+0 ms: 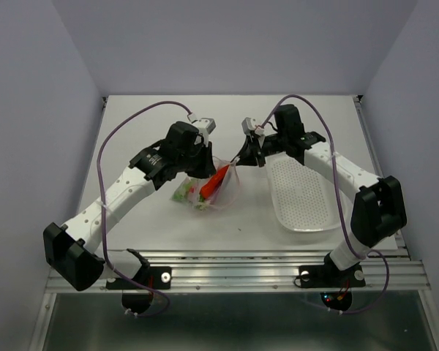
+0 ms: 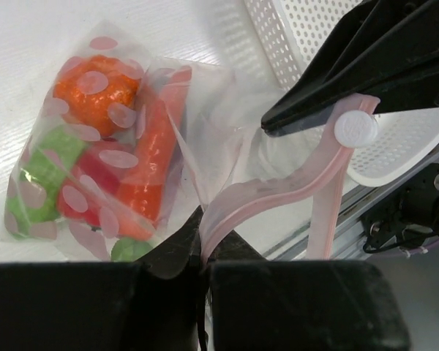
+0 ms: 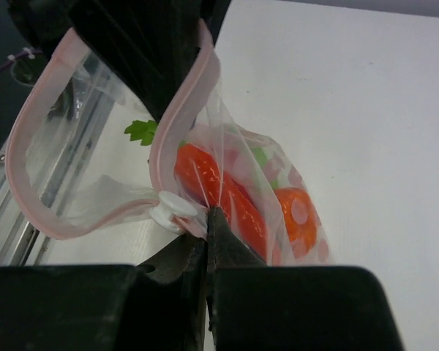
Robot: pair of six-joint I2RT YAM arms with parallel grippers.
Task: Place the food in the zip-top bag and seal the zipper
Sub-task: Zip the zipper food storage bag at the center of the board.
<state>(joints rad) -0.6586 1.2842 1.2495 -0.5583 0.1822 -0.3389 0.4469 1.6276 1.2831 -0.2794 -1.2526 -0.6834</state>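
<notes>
The zip-top bag (image 1: pixel 208 189) hangs between both grippers over the table's middle, with the food inside. In it lie an orange-red carrot (image 2: pixel 150 164), an orange pumpkin (image 2: pixel 95 86), a green pod (image 2: pixel 40 175) and a red pepper (image 2: pixel 88 183). My left gripper (image 2: pixel 202 245) is shut on one end of the pink zipper (image 2: pixel 278 191). My right gripper (image 3: pixel 207 219) is shut on the zipper's edge right beside the white slider (image 3: pixel 172 210). Between the two grips the strip (image 3: pixel 179 110) bows in a loop. The carrot (image 3: pixel 219 190) and pumpkin (image 3: pixel 296 212) show through the plastic.
A white perforated basket (image 1: pixel 304 197) lies on the table to the right, under the right arm. The metal rail of the table's near edge (image 1: pixel 234 267) runs below the bag. White walls close in the left, right and back sides.
</notes>
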